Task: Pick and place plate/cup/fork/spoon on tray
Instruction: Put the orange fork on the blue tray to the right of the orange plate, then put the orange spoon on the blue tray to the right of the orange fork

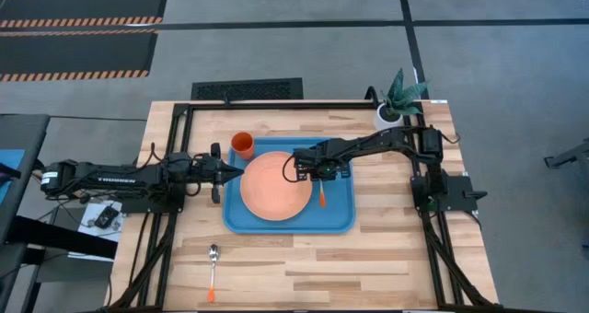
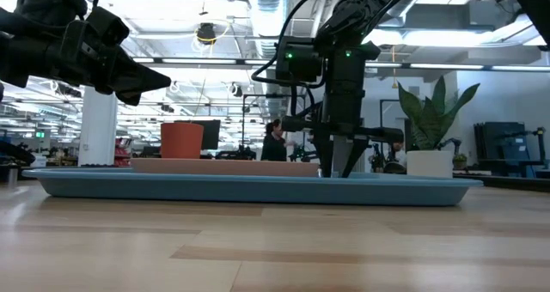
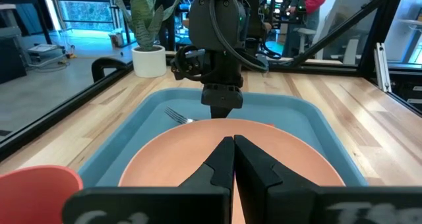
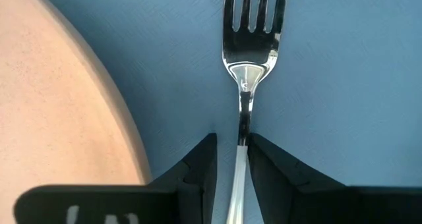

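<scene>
High view: the right gripper hides most of the fork at 3 o'clock of the plate on the tray; cup at 11, spoon off-tray at 7. Low view: open tabletop in front of the tray. Left wrist view: left gripper clenched, empty, over the plate's rim. Right wrist view: fingers straddle the fork's neck, handle cut off
</scene>
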